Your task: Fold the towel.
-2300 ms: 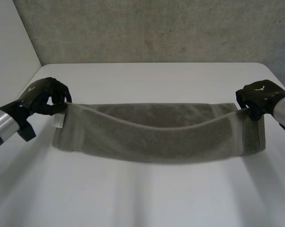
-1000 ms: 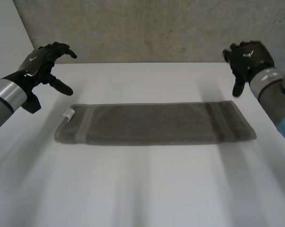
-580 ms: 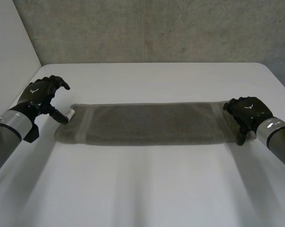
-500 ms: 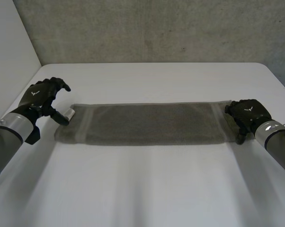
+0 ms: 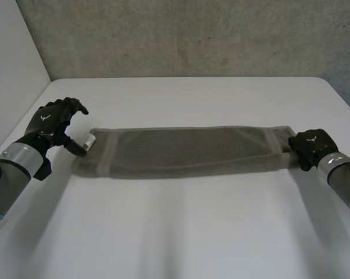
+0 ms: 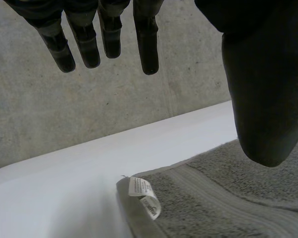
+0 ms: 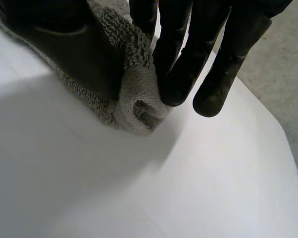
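A grey towel (image 5: pixel 186 152), folded into a long narrow strip, lies flat across the white table (image 5: pixel 181 232). My left hand (image 5: pixel 54 124) hovers at the strip's left end beside a small white label (image 5: pixel 89 140), fingers (image 6: pixel 107 29) straight and spread, thumb (image 6: pixel 260 94) over the towel (image 6: pixel 228 198), holding nothing. The label (image 6: pixel 145 197) sticks up at the towel's far corner. My right hand (image 5: pixel 310 146) is at the strip's right end. There its thumb (image 7: pixel 70 42) and fingers (image 7: pixel 181 54) pinch the bunched edge of the towel (image 7: pixel 136 94).
A grey concrete wall (image 5: pixel 186 35) stands behind the table's far edge. A white panel (image 5: pixel 12 64) rises at the left. Bare white tabletop lies in front of the towel.
Both hands came down from above the table to the towel's ends. The right hand then closed on the right end and the strip shifted slightly to the right. The left hand stayed open.
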Robot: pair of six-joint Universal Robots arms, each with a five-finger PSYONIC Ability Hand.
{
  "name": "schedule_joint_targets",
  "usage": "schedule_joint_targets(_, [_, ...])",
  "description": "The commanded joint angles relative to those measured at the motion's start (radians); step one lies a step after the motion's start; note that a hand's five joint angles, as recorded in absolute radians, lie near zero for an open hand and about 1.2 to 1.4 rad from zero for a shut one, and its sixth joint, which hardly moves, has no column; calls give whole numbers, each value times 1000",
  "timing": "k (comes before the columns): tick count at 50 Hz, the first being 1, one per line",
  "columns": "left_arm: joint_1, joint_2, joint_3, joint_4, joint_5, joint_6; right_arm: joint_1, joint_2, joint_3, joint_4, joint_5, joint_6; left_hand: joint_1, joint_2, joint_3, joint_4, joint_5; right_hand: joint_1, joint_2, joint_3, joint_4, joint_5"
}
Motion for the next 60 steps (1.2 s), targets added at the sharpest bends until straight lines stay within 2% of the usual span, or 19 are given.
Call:
schedule_joint_targets(1, [2, -2, 0, 0, -2, -1, -101, -20, -25, 16, 8, -12, -71, -67, -75, -77, -52, 85, 74, 67, 54, 67])
schedule_joint_targets(5, [2, 0, 0, 0, -3, -2, -214, -55, -72, 48, 70, -139, -71, -67, -75, -77, -52, 85, 74, 67, 54, 67])
schedule_joint_targets(10, [2, 1, 2, 0, -3, -5, -189, -64, -133, 94, 205, -306, -71, -67, -75, -77, -52, 85, 74, 67, 54, 67])
schedule_joint_targets(12, [2, 0, 2, 2, -3, -5, -124, -81, -146, 94, 229, -311, -71, -67, -75, -77, -52, 85, 74, 67, 54, 67])
schedule_joint_targets(14, [2, 0, 2, 0, -3, -5, 67, -139, -189, 94, 239, -272, -71, -67, -75, -77, -52, 85, 74, 67, 54, 67])
schedule_joint_targets(17, [2, -2, 2, 0, -3, -5, 167, -145, -219, 93, 246, -238, -71, -67, -75, -77, -52, 85, 74, 67, 54, 67])
schedule_joint_targets(19, [2, -2, 0, 0, -5, -5, 361, -130, -279, 91, 258, -164, -71, -67, -75, -77, -52, 85, 74, 67, 54, 67])
schedule_joint_targets(20, [2, 0, 0, 0, -5, -5, 362, -130, -279, 91, 258, -164, -71, -67, -75, -77, -52, 85, 74, 67, 54, 67])
schedule_joint_targets(22, [2, 0, 0, 0, -3, -4, 574, -84, -330, 90, 261, -114, -71, -67, -75, -77, -52, 85, 74, 67, 54, 67])
schedule_joint_targets(26, [2, 0, 0, 0, -5, -4, 715, 7, -373, 91, 255, -98, -71, -67, -75, -77, -52, 85, 74, 67, 54, 67])
schedule_joint_targets(27, [2, 0, 0, 0, -5, -4, 736, 58, -399, 106, 265, -101, -71, -67, -75, -77, -52, -382, -393, -400, -413, -400])
schedule_joint_targets(28, [2, 0, 0, 0, -5, -4, 736, 59, -399, 106, 266, -101, -71, -67, -75, -77, -52, -387, -397, -404, -417, -405])
schedule_joint_targets(29, [2, 0, 0, 0, -5, -4, 736, 94, -408, 125, 269, -98, -71, -67, -75, -77, -52, -835, -845, -852, -865, -852])
schedule_joint_targets(30, [2, 0, 0, 0, -3, -4, 733, 111, -411, 139, 270, -96, -71, -67, -75, -77, -52, -1072, -1082, -1089, -1102, -1089])
schedule_joint_targets(32, [2, 0, 0, 0, -3, -5, 723, 114, -410, 152, 278, -93, -71, -67, -75, -77, -52, -1137, -1147, -1155, -1168, -1155])
schedule_joint_targets(39, [-6, -3, -1, 0, -2, -2, 524, 45, -287, 185, 303, -12, -71, -67, -75, -77, -52, -1137, -1147, -1155, -1168, -1155])
schedule_joint_targets(42, [-21, -9, 0, 0, 3, -1, 499, 16, -241, 174, 292, 14, -71, -67, -75, -77, -52, -1137, -1147, -1155, -1168, -1155])
schedule_joint_targets(52, [-98, -32, -6, -1, 12, 7, 347, -127, 67, 16, 76, 247, -56, -53, -60, -62, -37, -1137, -1147, -1155, -1168, -1155])
schedule_joint_targets(60, [-176, -45, -9, -1, 8, 10, 322, -133, 123, -4, 29, 304, -56, -53, -60, -62, -37, -960, -971, -978, -991, -978])
